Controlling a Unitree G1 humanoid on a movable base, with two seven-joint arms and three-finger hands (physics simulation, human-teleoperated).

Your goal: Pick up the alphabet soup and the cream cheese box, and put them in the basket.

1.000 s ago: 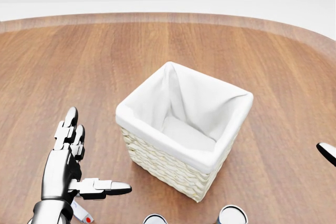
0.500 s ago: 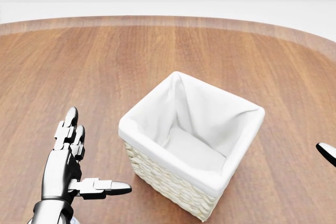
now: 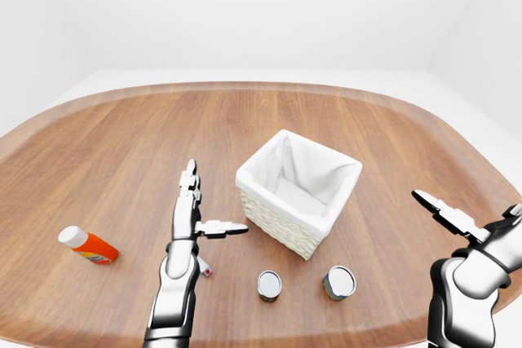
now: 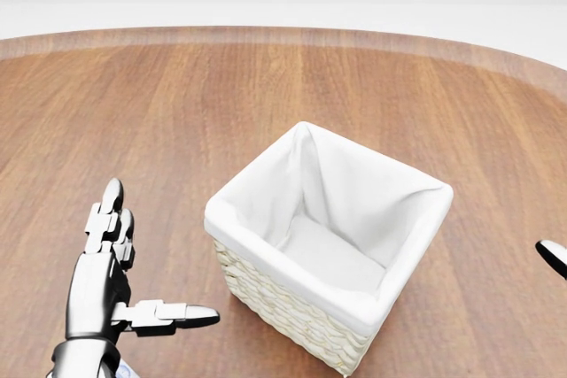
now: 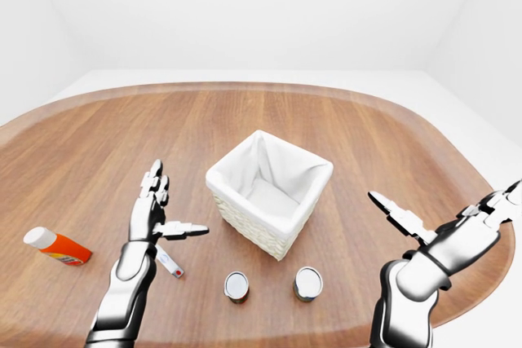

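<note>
Wood of the table (image 3: 122,144) lies bare around the basket (image 3: 298,191), which stands mid-table. Two cans (image 5: 236,285) (image 5: 307,283) sit at its six o'clock, apart. Left hand (image 3: 192,218) and right hand (image 5: 444,238) are spread wide, holding nothing.

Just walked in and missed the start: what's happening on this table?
Nothing is being held yet. Both hands hover open over the wooden table: the left hand beside the empty white-lined basket, the right hand off to the view's right. Two cans stand below the basket, and an orange bottle lies at the left.
</note>
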